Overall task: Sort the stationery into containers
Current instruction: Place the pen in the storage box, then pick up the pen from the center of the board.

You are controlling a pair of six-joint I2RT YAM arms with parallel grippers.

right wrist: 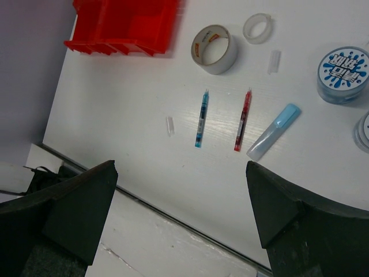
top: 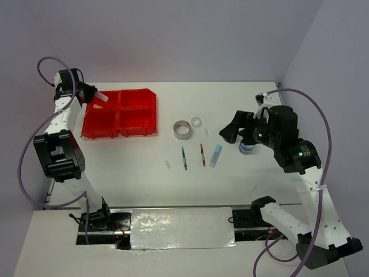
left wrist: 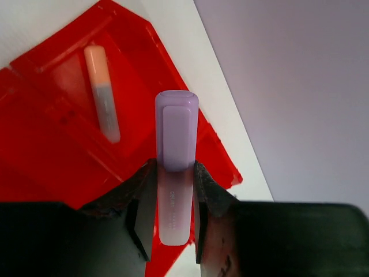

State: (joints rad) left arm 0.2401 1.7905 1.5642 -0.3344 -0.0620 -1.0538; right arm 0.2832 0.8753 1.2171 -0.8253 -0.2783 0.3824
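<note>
My left gripper (left wrist: 174, 173) is shut on a lilac stick (left wrist: 176, 144) and holds it above the red bin block (left wrist: 46, 167) at the far left (top: 119, 107). An orange-white stick (left wrist: 102, 92) lies in one compartment. My right gripper (right wrist: 181, 190) is open and empty, above the table right of the loose items (top: 233, 131). On the table lie a blue pen (right wrist: 200, 118), a red pen (right wrist: 243, 119), a light-blue stick (right wrist: 274, 131), a grey tape ring (right wrist: 214, 48), a clear tape ring (right wrist: 257, 27) and two blue-white tubs (right wrist: 343, 74).
Two small clear caps lie on the table, one left of the blue pen (right wrist: 170, 126) and one by the clear tape ring (right wrist: 274, 61). The table's near edge (right wrist: 173, 216) runs below the pens. Walls close the back and both sides.
</note>
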